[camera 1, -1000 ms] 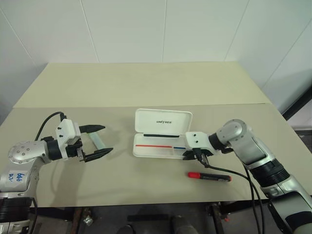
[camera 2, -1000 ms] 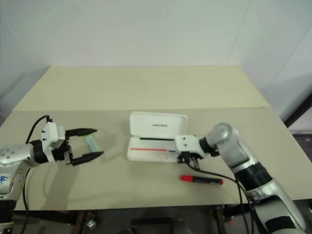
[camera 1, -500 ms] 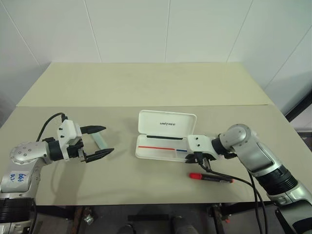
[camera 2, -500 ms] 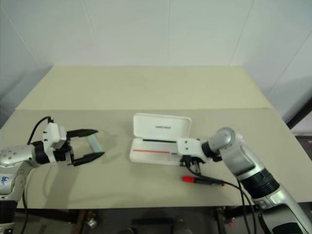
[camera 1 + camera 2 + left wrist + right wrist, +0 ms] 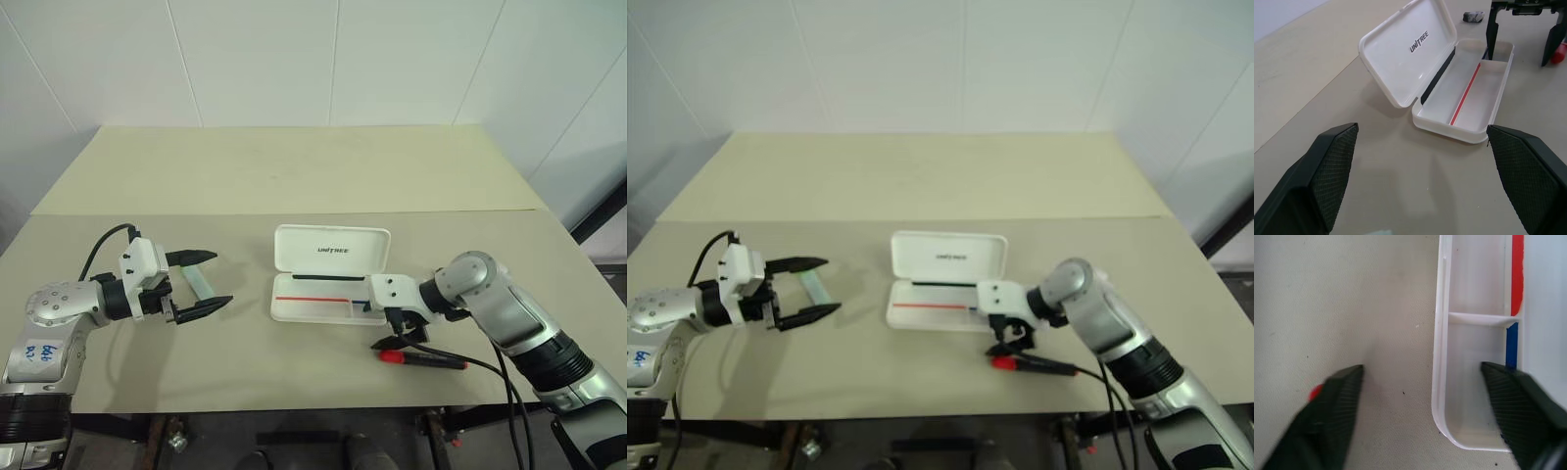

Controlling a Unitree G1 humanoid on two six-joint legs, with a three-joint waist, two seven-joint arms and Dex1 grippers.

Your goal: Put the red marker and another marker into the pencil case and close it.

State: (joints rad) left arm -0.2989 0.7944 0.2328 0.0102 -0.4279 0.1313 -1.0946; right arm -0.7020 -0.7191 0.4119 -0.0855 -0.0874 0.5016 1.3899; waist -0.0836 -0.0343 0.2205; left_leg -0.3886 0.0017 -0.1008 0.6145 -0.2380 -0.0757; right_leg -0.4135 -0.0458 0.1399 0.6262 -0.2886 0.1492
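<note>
Pencil case open, tray unobstructed; bare table behind.

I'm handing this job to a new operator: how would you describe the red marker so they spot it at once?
Find the open white pencil case mid-table. On the bare tabletop just in front of its right end, under the open right gripper, lies the red marker. Its black barrel and red cap set it apart from the green-capped marker at the left.

Beige table (two joined tops) against white wall

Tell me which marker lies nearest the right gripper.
The red marker, black-barrelled, lying on the table just in front of the open right gripper. The green-capped marker lies far off, by the left gripper.
</note>
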